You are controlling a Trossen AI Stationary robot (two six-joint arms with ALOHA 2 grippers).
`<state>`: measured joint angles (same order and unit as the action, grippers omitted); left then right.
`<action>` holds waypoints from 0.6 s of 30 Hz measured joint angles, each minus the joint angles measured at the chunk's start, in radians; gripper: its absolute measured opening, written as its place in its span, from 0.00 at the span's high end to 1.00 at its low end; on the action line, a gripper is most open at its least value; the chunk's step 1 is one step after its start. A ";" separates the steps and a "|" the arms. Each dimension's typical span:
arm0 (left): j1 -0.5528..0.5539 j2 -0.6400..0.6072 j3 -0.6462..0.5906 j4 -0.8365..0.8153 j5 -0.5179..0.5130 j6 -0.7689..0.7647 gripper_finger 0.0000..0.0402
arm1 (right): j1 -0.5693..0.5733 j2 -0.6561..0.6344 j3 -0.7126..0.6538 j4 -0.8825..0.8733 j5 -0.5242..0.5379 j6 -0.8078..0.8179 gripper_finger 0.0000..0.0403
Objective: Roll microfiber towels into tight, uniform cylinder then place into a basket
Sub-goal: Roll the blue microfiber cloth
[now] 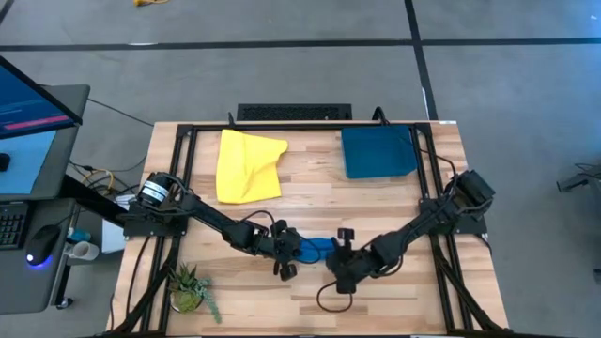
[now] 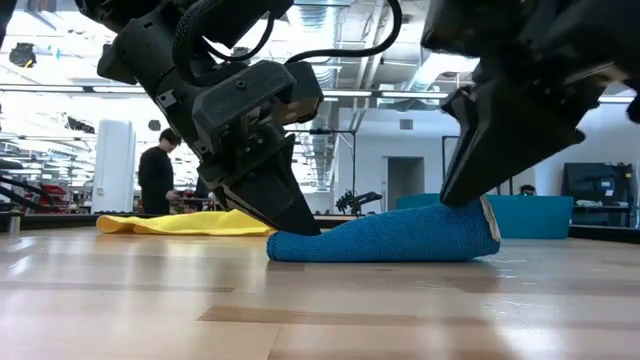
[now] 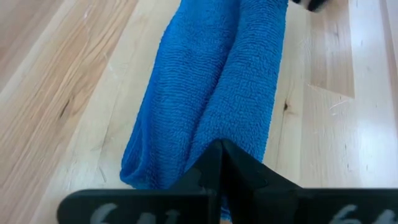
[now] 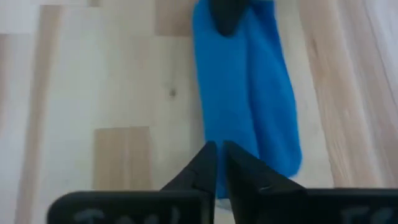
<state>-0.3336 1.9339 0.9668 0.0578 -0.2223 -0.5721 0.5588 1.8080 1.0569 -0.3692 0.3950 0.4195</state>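
Observation:
The bright blue towel (image 1: 317, 247) lies rolled into a cylinder on the wooden table (image 1: 394, 300), near the middle front. It also shows in the low view (image 2: 390, 238). My left gripper (image 1: 285, 255) is shut, with its tips on the roll's left end. My right gripper (image 1: 336, 263) is almost shut at the roll's right end. The yellow towel (image 1: 249, 164) lies loosely folded at the far left. The dark teal basket (image 1: 377, 152) stands at the far right, with nothing showing in it. My left gripper (image 3: 221, 149) presses its shut fingertips down on the top of the roll's flattened left end (image 2: 300, 240). The fingers slant down from the table's left, along the roll. The roll lies on the table. My right gripper (image 4: 217, 152) has its fingertips on the top of the roll near its right end (image 2: 462, 215). A sliver of blue cloth (image 4: 219, 171) shows between the almost closed fingers. The fingers slant down from the right, along the roll, which lies on the table.
A small potted plant (image 1: 188, 286) stands at the near left corner. A black bar (image 1: 294, 113) lies at the far edge. A person (image 2: 155, 175) stands in the room beyond the table. Bare wood lies between the roll and the basket.

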 joint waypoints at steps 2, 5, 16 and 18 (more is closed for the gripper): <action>0.000 0.000 0.000 0.000 0.000 0.001 1.00 | -0.010 0.000 0.000 -0.026 -0.001 0.040 0.89; 0.000 0.000 0.000 0.000 0.002 0.010 1.00 | -0.024 0.000 0.000 -0.072 -0.002 0.096 0.93; 0.013 0.000 0.000 0.001 0.017 0.011 1.00 | -0.061 0.064 0.006 -0.087 -0.137 0.176 0.96; 0.013 0.000 0.000 0.002 0.016 0.011 1.00 | -0.065 0.086 0.008 -0.086 -0.148 0.179 0.96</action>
<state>-0.3207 1.9339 0.9668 0.0597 -0.2060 -0.5613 0.4935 1.8938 1.0647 -0.4556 0.2471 0.5984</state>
